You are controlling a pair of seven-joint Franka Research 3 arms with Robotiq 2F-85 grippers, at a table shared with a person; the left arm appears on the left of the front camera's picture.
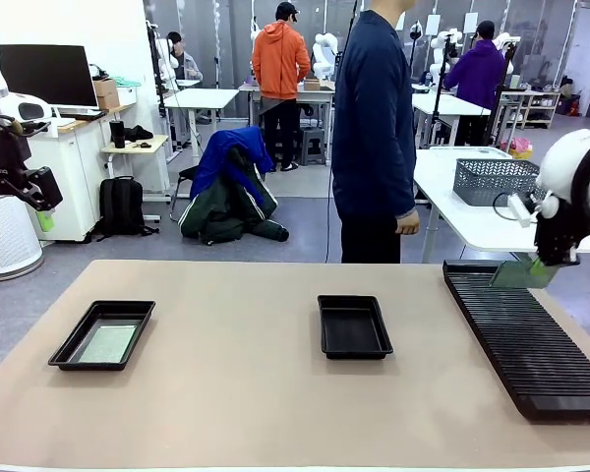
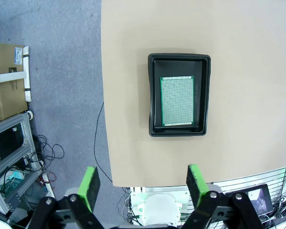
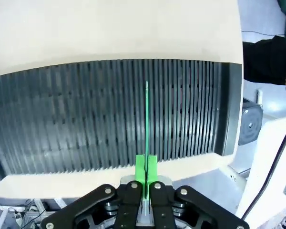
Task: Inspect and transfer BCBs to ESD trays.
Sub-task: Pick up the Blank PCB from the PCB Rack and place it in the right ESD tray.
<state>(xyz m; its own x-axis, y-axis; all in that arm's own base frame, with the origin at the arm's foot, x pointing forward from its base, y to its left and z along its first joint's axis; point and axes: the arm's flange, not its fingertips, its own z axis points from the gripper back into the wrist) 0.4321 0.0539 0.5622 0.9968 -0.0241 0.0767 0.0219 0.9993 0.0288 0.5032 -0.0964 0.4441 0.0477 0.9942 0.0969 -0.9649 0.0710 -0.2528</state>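
Note:
Two black ESD trays lie on the tan table. The left tray (image 1: 69,346) holds one pale green BCB (image 1: 108,343); the middle tray (image 1: 354,326) has nothing in it. High above the table's left edge my left gripper (image 1: 17,218) hangs open. In the left wrist view it (image 2: 143,186) looks straight down on that tray (image 2: 155,95) and its board (image 2: 177,101). My right gripper (image 1: 543,261) is shut on another BCB (image 1: 519,274), held just over the far end of the rack. In the right wrist view that board (image 3: 146,119) stands edge-on between the shut fingers (image 3: 146,169).
A long black slotted rack (image 1: 531,339) runs along the table's right side, its slots (image 3: 86,114) under the held board. A person in dark blue (image 1: 374,128) stands at the far edge. A grey wire basket (image 1: 495,180) sits on the white table behind.

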